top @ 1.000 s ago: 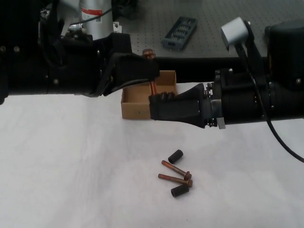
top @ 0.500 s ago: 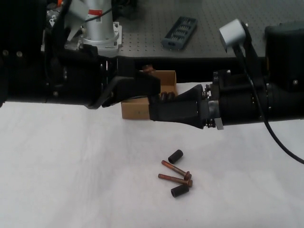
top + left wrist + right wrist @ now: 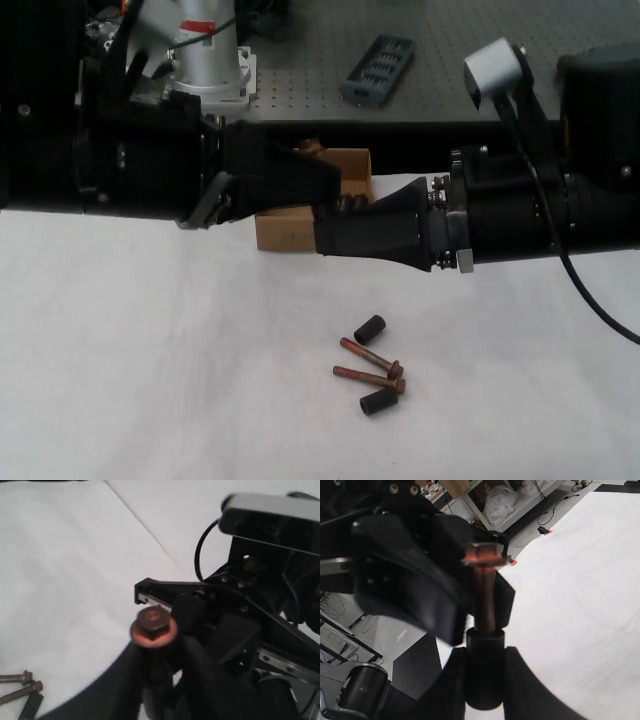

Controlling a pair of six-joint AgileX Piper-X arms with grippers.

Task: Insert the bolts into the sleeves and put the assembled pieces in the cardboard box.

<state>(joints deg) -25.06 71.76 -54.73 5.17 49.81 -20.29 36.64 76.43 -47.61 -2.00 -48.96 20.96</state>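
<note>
Lets go of head-up bolt with left claw (image 3: 161, 652), opening round shank under head. Grips sleeve (image 3: 484, 670) in right claw (image 3: 484, 655), clenched round it, with bolt shank meeting sleeve top. Meets claw to claw in air above desk (image 3: 150, 350), near front of box (image 3: 290, 228). Leaves two loose bolts (image 3: 368, 355) and two loose sleeves (image 3: 370, 327) lying close together on desk, apart from box.
</note>
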